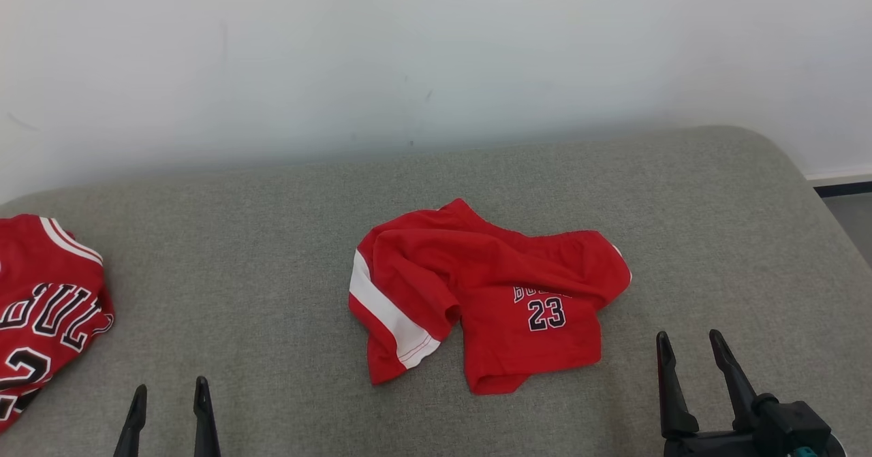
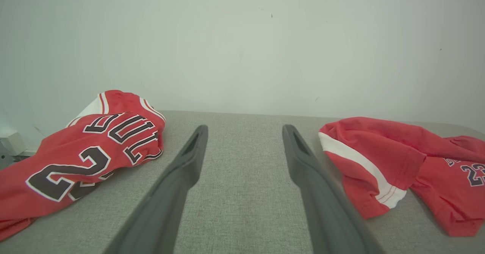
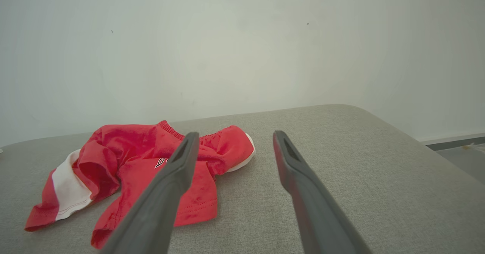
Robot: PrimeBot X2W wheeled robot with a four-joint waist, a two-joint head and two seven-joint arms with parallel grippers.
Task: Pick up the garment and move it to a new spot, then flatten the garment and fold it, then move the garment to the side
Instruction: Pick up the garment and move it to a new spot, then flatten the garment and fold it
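a crumpled red garment (image 1: pixel 490 293), a pair of shorts with white side stripes and the number 23 printed in dark digits, is seen lying near the middle of a grey padded surface (image 1: pixel 272 225). it is bunched and partly folded over itself, and one white-striped leg is turned toward the near left. a red jersey (image 1: pixel 48 307) with large dark lettering is laid at the surface's left edge, well apart from the garment. a plain white wall (image 1: pixel 436 48) is seen behind the surface. the left gripper (image 1: pixel 170 383) is held low at the near left, between the jersey and the garment, and its jaws are spread wide with nothing between them. the right gripper (image 1: pixel 688 334) is held at the near right, near the garment's right side but apart from it, and its jaws are likewise parted wide and empty. in the right wrist view the garment is partly hidden behind one dark finger. the garment is touched by neither gripper.
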